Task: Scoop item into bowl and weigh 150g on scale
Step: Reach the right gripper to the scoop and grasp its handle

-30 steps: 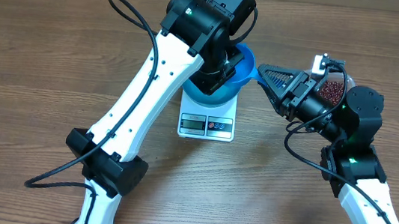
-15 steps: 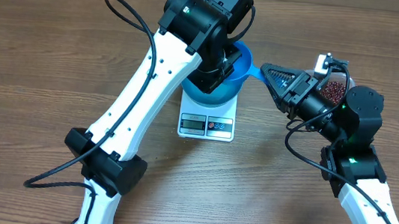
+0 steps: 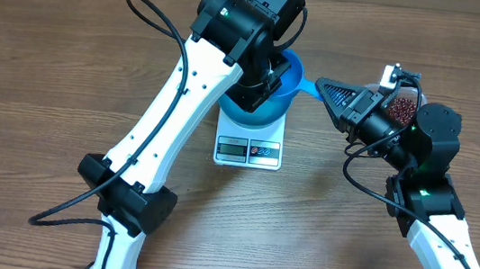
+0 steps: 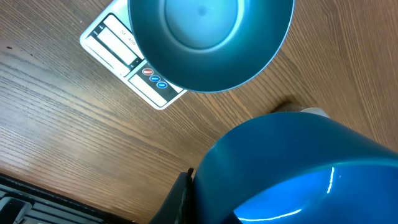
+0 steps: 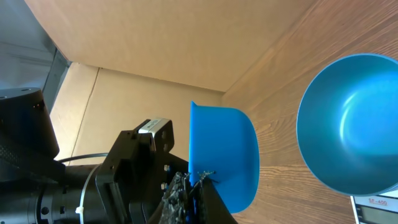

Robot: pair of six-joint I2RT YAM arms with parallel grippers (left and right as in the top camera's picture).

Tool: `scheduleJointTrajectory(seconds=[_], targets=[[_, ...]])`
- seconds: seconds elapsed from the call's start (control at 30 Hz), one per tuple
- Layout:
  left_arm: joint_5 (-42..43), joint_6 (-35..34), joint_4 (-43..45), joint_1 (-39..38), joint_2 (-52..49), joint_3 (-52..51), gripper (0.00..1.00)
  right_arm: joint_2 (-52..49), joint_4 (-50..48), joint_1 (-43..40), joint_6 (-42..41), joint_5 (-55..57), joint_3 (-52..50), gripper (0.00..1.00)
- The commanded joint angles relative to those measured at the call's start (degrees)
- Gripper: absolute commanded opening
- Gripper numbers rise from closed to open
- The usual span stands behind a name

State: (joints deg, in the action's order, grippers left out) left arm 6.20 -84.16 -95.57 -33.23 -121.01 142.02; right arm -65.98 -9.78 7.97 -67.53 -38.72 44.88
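Blue bowl (image 3: 262,116) on white scale (image 3: 249,151), right tool (image 3: 320,85) tip at the blue scoop (image 3: 296,77)

A wood-grain table (image 3: 48,67); a small blue scoop (image 3: 299,80) above it; a clear tub (image 3: 420,99) at the right, mostly hidden; a brown cardboard wall (image 5: 155,37) behind.

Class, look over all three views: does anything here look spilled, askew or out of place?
Nothing is spilled or damaged. The bowl sits upright and empty on the scale. One oddity: the scoop hangs in the air over the bowl, with the left hand and the right hand both shut on it.
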Motion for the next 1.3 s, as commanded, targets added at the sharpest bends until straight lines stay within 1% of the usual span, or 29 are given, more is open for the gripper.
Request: scheduleJointTrajectory(seconds=[0.0,1.03,1.07,1.1,1.13,1.27], targets=[[-1.1,-1.6,0.0,0.4,0.3,0.9,0.04,-0.1,-0.4,0.2,0.0,0.3,1.1,0.04],[-0.6,-1.6,0.5,0.2,0.3,0.9,0.04,-0.1,-0.4,0.2,0.0,0.7,1.1,0.04],[-0.6,-1.6,0.4,0.2,0.3,0.9,0.04,-0.1,-0.4,0.2,0.0,0.8,1.1,0.05],[-0.6,-1.6,0.4,0.2,0.3,0.9,0.04,-0.1,-0.4,0.2,0.0,0.8,1.1,0.12],[-0.6,-1.6,0.4,0.2,0.3,0.9,0.04,-0.1,-0.4,0.2,0.0,0.8,1.1,0.13],[-0.6,-1.6,0.5,0.2,0.3,0.9,0.04,-0.1,-0.4,0.2,0.0,0.8,1.1,0.14]])
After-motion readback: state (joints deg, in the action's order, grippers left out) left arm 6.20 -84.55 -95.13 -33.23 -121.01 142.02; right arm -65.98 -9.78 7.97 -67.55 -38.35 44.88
